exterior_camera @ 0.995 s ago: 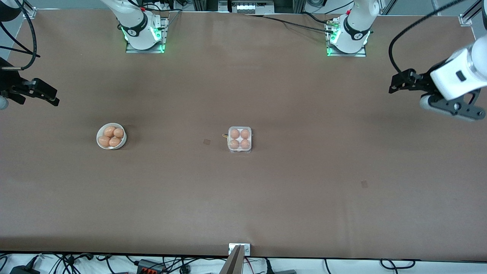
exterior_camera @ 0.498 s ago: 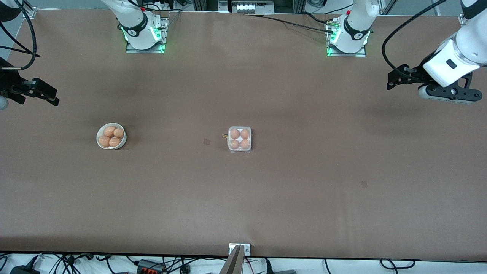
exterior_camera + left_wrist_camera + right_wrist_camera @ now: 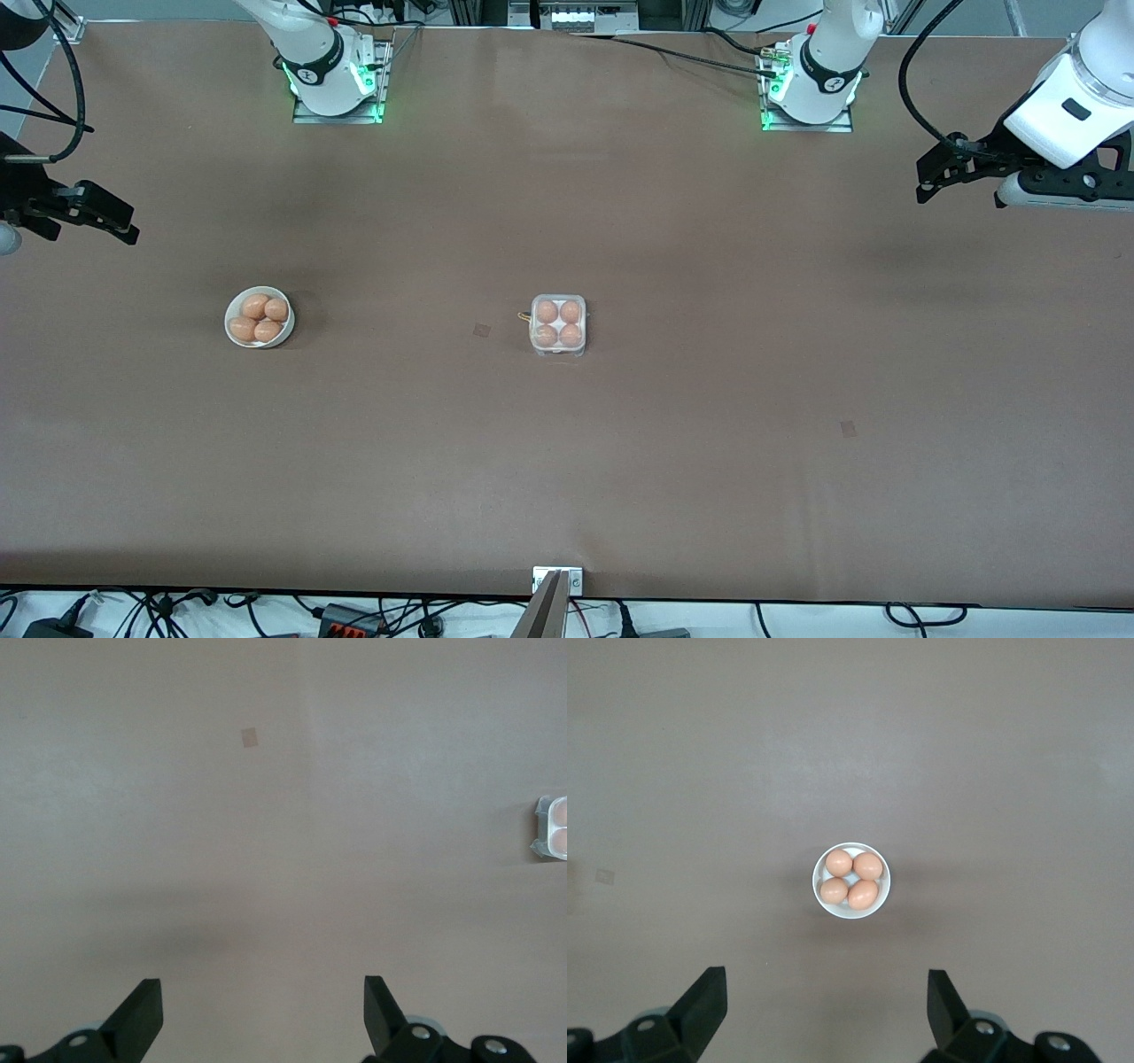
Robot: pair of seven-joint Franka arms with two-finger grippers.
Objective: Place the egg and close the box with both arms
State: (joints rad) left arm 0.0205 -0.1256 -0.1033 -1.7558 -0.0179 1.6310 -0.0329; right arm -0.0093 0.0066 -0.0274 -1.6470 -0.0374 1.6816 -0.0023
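Observation:
The box [image 3: 558,352] sits mid-table with several orange-brown eggs [image 3: 547,312] in its cells, and its see-through lid looks down over them. Its edge shows in the left wrist view [image 3: 542,804]. More like eggs [image 3: 256,307] lie in a round white bowl [image 3: 229,321] toward the right arm's end. My left gripper [image 3: 926,177] hangs open and empty, high over the left arm's end of the table; it also shows in its wrist view [image 3: 261,1014]. My right gripper [image 3: 124,226] is open and empty [image 3: 824,1005], high over the right arm's end; the bowl [image 3: 849,913] lies below it.
The brown table [image 3: 709,443] carries small tape marks [image 3: 481,330] beside the box and another [image 3: 849,429] nearer the front camera toward the left arm's end. The arm bases [image 3: 335,80] stand along the table's top edge.
The left arm has drawn its hand up toward the robots' side at its own end of the table. The right arm, box and bowl have not moved.

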